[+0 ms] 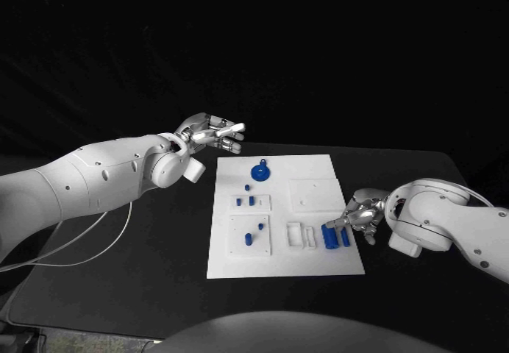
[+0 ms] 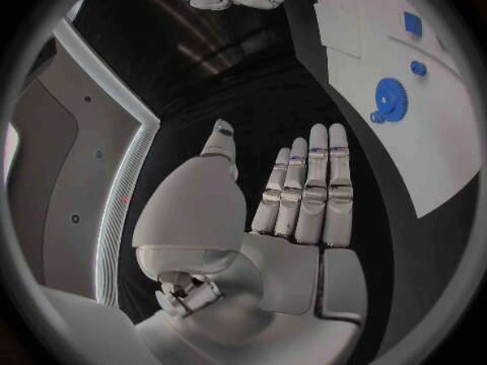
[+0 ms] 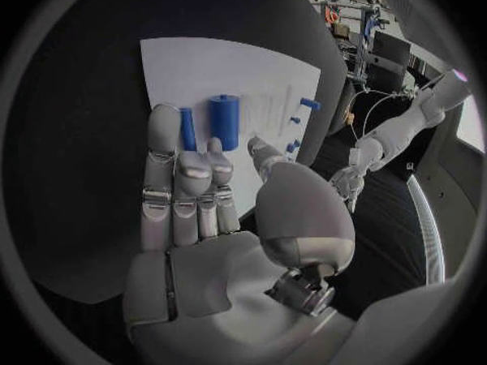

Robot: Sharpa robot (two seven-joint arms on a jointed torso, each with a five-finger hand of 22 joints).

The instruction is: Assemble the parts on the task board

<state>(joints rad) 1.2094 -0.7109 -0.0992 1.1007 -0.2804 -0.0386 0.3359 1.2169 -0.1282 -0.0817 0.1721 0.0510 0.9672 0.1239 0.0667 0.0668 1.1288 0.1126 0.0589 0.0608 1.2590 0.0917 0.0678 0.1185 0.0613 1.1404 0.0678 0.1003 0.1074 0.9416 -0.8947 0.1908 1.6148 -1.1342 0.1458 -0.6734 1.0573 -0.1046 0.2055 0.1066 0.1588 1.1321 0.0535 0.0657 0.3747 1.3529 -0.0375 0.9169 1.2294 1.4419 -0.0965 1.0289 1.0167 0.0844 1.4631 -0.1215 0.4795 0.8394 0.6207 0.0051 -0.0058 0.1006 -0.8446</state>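
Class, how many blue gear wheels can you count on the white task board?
1. The blue gear lies near the far end of the task board, also seen in the left wrist view. Smaller parts could be hidden behind the right hand.

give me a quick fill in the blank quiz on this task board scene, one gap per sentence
1. The gear lying on the task board is coloured ____.
2. The hand next to the two cylinders lying on their sides is the robot's ____ hand.
3. The left hand holds ____, its fingers spread.
4. The table under the board is coloured ____.

Missing words: blue; right; nothing; black
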